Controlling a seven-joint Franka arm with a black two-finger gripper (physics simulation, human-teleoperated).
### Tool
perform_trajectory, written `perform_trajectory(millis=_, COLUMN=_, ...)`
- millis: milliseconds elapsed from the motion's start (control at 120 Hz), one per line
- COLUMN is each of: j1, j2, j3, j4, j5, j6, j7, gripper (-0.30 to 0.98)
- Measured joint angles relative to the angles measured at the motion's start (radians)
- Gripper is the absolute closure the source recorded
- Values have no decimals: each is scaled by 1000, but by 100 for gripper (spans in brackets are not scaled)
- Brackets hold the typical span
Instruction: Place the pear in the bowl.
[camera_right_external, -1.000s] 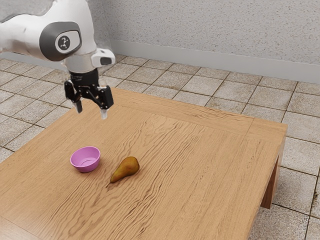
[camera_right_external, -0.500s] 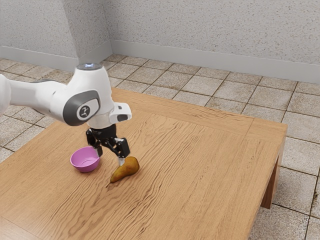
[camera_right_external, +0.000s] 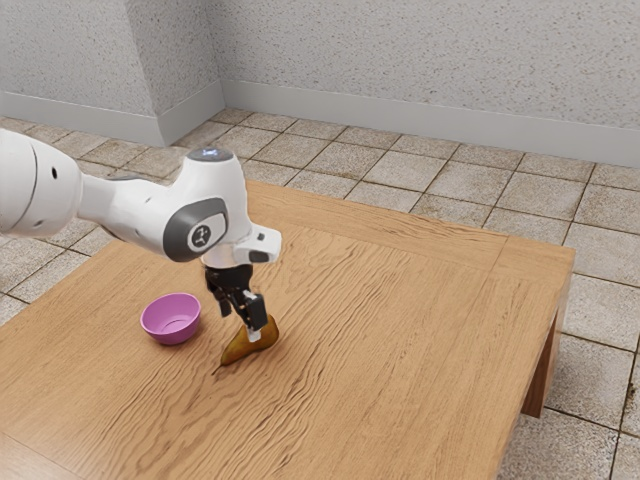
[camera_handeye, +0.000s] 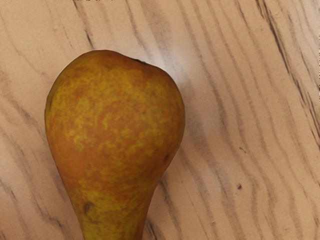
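Main risk: the smooth, tapering pear (camera_right_external: 236, 350) rolling or slipping neck-first if the hand (camera_right_external: 241, 324) closes off-centre or too high. Pear lies on its side on the tabletop (camera_right_external: 400, 350), beside the bowl (camera_right_external: 166, 337). Hand low over its fat end, pointing down, fingers spread, nothing gripped.
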Motion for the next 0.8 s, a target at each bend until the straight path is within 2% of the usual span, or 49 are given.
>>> perform_trajectory(millis=342, j1=-1, j2=78, j3=1, j4=46, j5=5, j6=67, j7=135, gripper=0)
perform_trajectory(millis=800, j1=0, j2=180, j3=12, j4=114, j5=7, j6=92, j7=229, gripper=0)
